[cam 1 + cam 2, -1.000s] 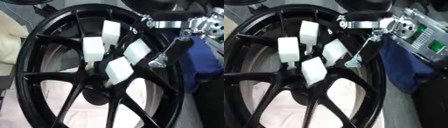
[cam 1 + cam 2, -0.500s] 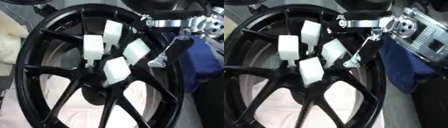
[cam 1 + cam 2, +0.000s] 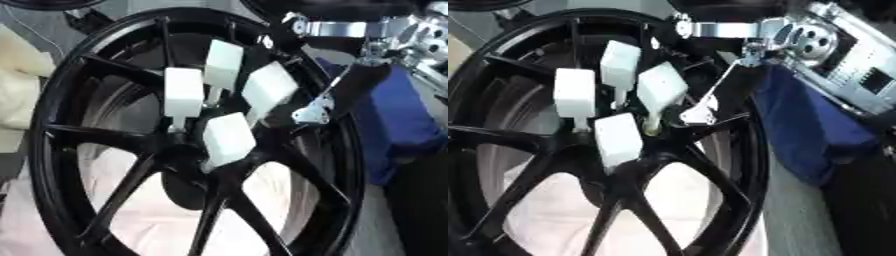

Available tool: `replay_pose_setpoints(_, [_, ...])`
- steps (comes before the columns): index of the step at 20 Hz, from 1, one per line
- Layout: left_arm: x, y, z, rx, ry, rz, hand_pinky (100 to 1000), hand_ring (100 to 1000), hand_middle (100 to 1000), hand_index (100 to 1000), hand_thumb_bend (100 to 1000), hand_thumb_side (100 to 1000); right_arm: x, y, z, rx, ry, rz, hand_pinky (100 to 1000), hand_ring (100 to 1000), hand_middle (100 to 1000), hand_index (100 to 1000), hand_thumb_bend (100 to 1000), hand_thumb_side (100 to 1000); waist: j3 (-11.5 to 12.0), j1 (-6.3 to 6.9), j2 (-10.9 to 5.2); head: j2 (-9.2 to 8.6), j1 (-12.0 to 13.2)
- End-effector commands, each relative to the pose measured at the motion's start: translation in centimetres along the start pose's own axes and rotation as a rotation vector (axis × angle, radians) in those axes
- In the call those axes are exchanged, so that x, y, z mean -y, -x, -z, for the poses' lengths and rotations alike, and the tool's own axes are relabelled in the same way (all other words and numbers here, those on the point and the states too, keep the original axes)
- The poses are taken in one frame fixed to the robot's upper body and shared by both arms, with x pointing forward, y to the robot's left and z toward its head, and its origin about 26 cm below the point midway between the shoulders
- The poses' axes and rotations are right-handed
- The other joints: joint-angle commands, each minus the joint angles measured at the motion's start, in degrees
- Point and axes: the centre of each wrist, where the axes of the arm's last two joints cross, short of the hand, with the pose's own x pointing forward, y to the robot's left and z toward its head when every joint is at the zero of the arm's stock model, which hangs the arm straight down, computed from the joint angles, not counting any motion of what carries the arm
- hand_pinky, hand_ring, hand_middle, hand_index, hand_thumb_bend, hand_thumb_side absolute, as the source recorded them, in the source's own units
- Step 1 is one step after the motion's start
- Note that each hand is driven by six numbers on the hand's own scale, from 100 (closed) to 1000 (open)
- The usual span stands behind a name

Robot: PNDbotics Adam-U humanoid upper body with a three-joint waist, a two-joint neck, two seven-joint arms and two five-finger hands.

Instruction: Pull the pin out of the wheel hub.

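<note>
Black multi-spoke wheel hub (image 3: 96, 145) lies flat, filling the view, with four white block-headed pins (image 3: 184, 92) clustered just above its centre. Right hand (image 3: 319, 107) reaches in from upper right beside the rightmost pin (image 3: 267, 90); finger state cannot be told. Blue cloth (image 3: 807, 125) lies right of the rim.

a blue cloth (image 3: 815, 135) lies crumpled below and to the right of the hand. a pale pinkish sheet (image 3: 122, 200) spreads well below the hand, toward the lower left. a cream, padded thing (image 3: 19, 95) shows far to the hand's left, cut off by the edge.
</note>
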Motion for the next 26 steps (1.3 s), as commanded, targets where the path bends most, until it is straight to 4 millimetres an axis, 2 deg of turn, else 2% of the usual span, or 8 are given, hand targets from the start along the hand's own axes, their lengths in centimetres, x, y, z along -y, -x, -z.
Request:
replay_pose_setpoints(1, [-0.6, -0.7, 0.4, 0.027, 0.002, 0.015, 930, 573, 583, 688, 215, 703, 1.6, -0.9, -0.9, -0.001, 0.026, -0.037, 553, 473, 282, 394, 161, 116, -0.3, 0.64, -1.86, 0.35, 0.25])
replay_pose_setpoints(3, [-0.6, -0.7, 0.3, 0.026, 0.001, 0.016, 930, 573, 583, 688, 215, 702, 2.0, -1.1, -1.1, 0.003, 0.033, -0.034, 552, 472, 281, 393, 160, 117, -0.56, 0.76, -2.07, 0.5, 0.37])
replay_pose_setpoints(4, [-0.7, -0.7, 0.3, 0.025, 0.0, 0.017, 930, 574, 583, 688, 216, 701, 2.2, -1.1, -1.3, 0.005, 0.039, -0.029, 550, 466, 278, 388, 101, 252, -0.81, 0.87, -2.2, 0.58, 0.5])
replay_pose_setpoints(5, [-0.7, -0.7, 0.3, 0.024, -0.002, 0.019, 930, 574, 583, 688, 216, 701, 2.5, -1.2, -1.5, 0.009, 0.051, -0.019, 550, 465, 274, 386, 148, 113, -1.14, 1.0, -2.35, 0.67, 0.72])
replay_pose_setpoints(10, [-1.0, -0.6, 0.1, 0.019, -0.01, 0.029, 930, 574, 583, 689, 218, 698, 4.5, -1.7, -3.6, 0.008, 0.161, 0.028, 553, 459, 272, 384, 127, 100, -2.57, 1.62, -2.83, 0.91, 1.77])
replay_pose_setpoints(15, [-1.5, -0.4, -0.1, 0.016, -0.037, 0.049, 932, 573, 583, 690, 218, 697, 5.0, -0.3, -7.7, -0.121, 0.413, 0.055, 561, 458, 277, 389, 104, 100, -4.86, 2.61, -2.59, 0.67, 3.45])
replay_pose_setpoints(21, [-1.9, -0.3, -0.3, 0.015, -0.065, 0.067, 932, 572, 582, 690, 219, 697, 3.0, 4.0, -12.5, -0.381, 0.789, 0.075, 572, 460, 293, 405, 100, 100, -6.55, 3.73, -1.75, -0.17, 5.61])
replay_pose_setpoints(26, [-1.9, -0.3, -0.3, 0.019, -0.079, 0.072, 933, 570, 582, 690, 221, 696, -1.3, 8.1, -16.5, -0.605, 1.022, 0.102, 628, 490, 364, 463, 100, 100, -7.76, 4.75, -1.01, -1.2, 6.39])
